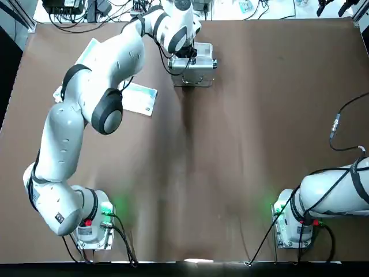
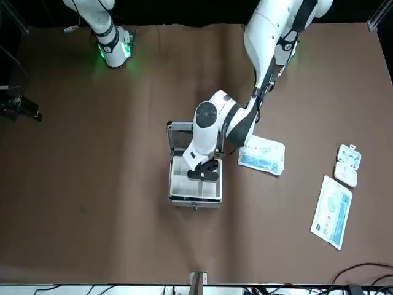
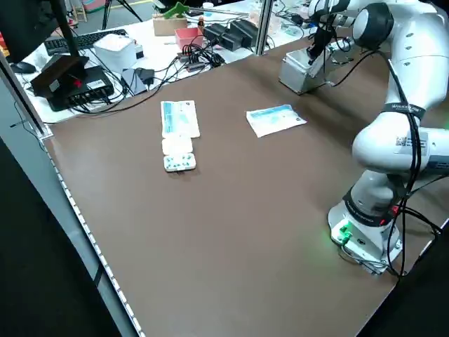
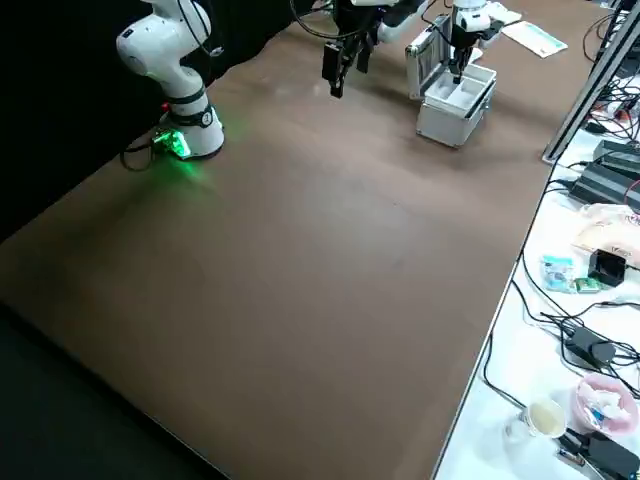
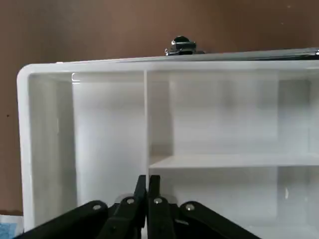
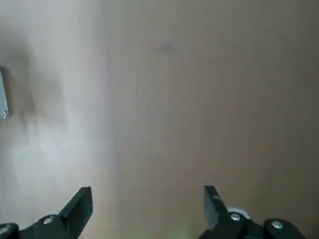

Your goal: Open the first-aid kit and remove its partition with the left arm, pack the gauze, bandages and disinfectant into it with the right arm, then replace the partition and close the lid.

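The small silver metal first-aid case [image 2: 194,178] sits open at the far middle of the brown table, its silver lid [image 4: 424,55] standing upright behind it. Inside, the white plastic partition tray [image 5: 164,149] still rests in place, split into compartments by thin walls. The white left arm [image 1: 104,98] stretches across to it, its gripper [image 5: 147,196] pinched together over the tray's central divider.

A large white jointed robot arm [image 3: 403,140] is seen at the right, its green-lit base [image 3: 361,235] set on the brown table [image 3: 231,210]. Its black gripper [image 3: 317,43] is held at a small silver metal case [image 3: 300,72] at the far right. A white-and-blue printed packet [image 3: 275,119] lies mid-table, with further pale packets [image 3: 179,133] to its left.
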{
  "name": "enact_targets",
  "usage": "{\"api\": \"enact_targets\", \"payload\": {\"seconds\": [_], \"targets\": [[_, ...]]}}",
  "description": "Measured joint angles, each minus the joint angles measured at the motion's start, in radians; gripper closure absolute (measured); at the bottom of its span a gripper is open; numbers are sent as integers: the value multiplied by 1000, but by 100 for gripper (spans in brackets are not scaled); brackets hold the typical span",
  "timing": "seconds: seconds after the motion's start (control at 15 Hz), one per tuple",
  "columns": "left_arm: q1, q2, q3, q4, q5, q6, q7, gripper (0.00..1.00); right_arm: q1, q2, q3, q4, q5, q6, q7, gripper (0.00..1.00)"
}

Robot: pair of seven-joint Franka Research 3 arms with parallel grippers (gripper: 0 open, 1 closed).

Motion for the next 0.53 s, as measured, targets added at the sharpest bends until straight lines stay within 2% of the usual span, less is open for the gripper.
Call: {"api": "enact_targets", "payload": {"seconds": [0.53], "targets": [[-10,10,0,0,0,22,-26,97,0,0,1,-1,0,2,0,1]]}}
